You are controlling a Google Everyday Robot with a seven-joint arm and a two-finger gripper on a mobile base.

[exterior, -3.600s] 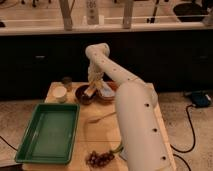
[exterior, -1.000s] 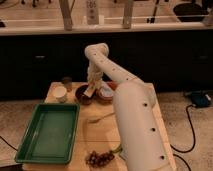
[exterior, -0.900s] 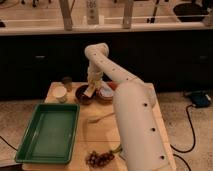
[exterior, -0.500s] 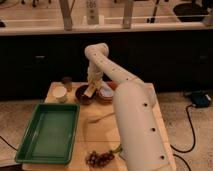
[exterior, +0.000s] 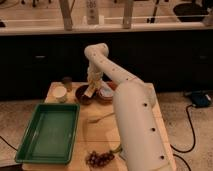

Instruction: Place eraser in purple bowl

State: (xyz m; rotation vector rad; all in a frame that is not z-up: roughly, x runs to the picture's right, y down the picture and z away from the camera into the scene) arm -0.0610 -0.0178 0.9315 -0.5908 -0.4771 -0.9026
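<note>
Pale tan eraser block (exterior: 90, 92) is hanging at your gripper (exterior: 91, 89), just above the small dark purple-brown bowl (exterior: 83, 95) at centre frame; I cannot tell how the claw is set. Be holding still over that bowl and opening to release, avoiding the reddish-orange bowl (exterior: 106, 93) touching its right and the white cup (exterior: 60, 94) left

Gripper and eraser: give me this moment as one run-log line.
gripper: low over small dark purple bowl | pale tan eraser block: at gripper, above bowl | release: not confirmed
</note>
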